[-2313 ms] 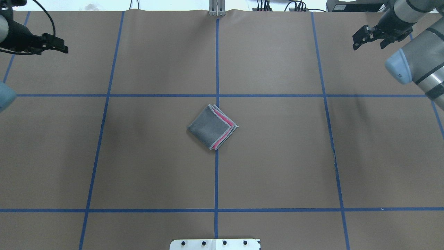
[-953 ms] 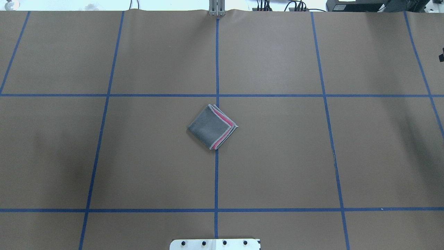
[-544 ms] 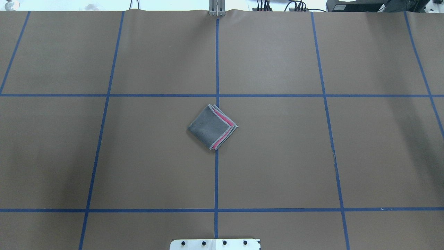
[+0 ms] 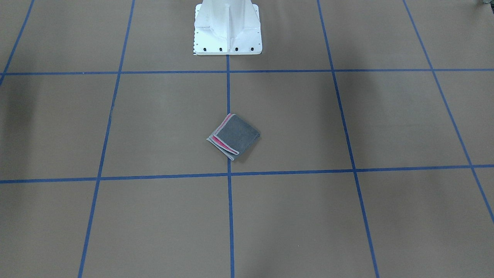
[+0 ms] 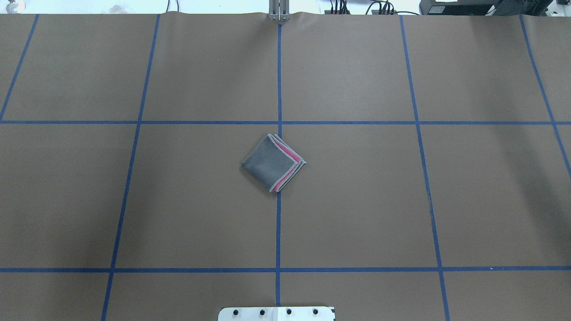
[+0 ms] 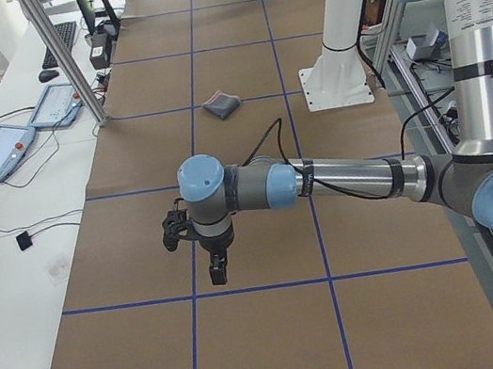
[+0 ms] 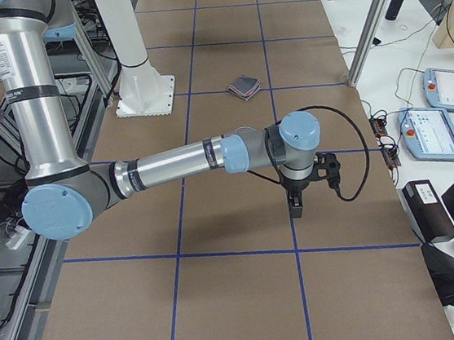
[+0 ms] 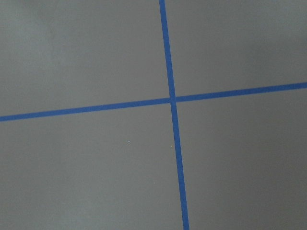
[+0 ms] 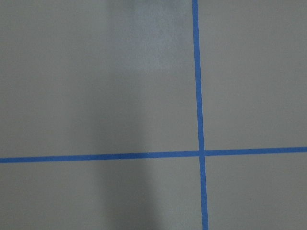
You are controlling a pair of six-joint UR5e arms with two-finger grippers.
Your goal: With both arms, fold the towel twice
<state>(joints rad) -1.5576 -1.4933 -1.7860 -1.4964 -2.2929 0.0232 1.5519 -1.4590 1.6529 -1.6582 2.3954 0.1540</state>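
The towel (image 5: pixel 273 162) has not shifted in the last 2.3 s. It is 1 folded square, grey face up, with a pink strip showing along 2 edges. It lies flat on the table (image 5: pixel 379 209) in front of my white base (image 5: pixel 276 313), on the blue tape line running straight out from that base.

What has changed is me. Both grippers were in the overhead view then, at the corners farthest from the base, and now that view shows neither.

My 2 arms, left arm (image 6: pixel 350 178) and right arm (image 7: pixel 177 161), stretch out to either side of the base. My left gripper (image 6: pixel 216 268) and right gripper (image 7: pixel 296 203) point down, well apart from the towel, with nothing in them. I cannot tell how wide either stands.
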